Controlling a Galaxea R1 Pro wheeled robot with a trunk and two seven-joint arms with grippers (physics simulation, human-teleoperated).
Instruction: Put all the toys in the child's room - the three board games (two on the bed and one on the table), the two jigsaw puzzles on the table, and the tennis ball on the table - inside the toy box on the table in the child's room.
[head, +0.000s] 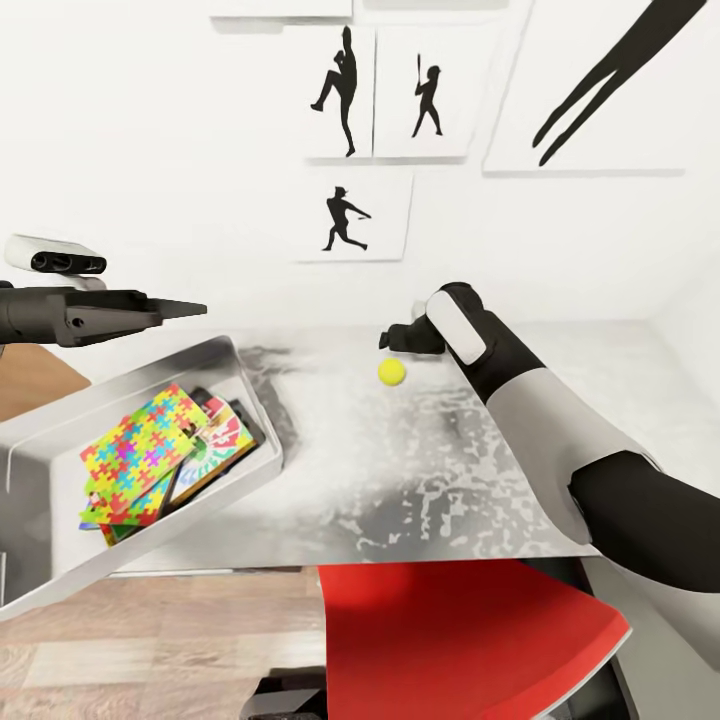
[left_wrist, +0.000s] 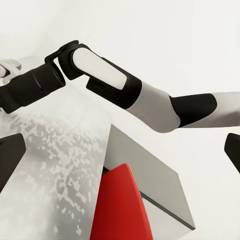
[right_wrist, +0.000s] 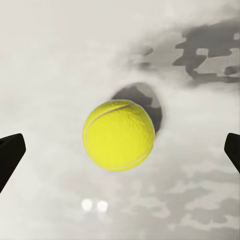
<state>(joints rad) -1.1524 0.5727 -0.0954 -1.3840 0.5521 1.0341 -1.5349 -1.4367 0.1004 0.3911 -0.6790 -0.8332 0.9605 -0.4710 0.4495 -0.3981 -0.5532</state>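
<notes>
The tennis ball (head: 391, 371) lies on the light grey table (head: 450, 470), near its far side. My right gripper (head: 397, 340) hovers just above and behind it, open; in the right wrist view the ball (right_wrist: 119, 135) sits centred between the wide-spread fingertips (right_wrist: 10, 155), untouched. The toy box (head: 120, 385) stands at the table's left front corner. It holds a jigsaw puzzle (head: 135, 450) lying on top of board games (head: 225, 440). My left gripper (head: 195, 308) hangs open above the box's far rim, with nothing in it.
A red chair (head: 460, 640) is tucked under the table's front edge, also seen from the left wrist (left_wrist: 120, 205). Black ball-player pictures (head: 345, 215) hang on the white wall behind the table. Wood floor (head: 150, 640) shows at the lower left.
</notes>
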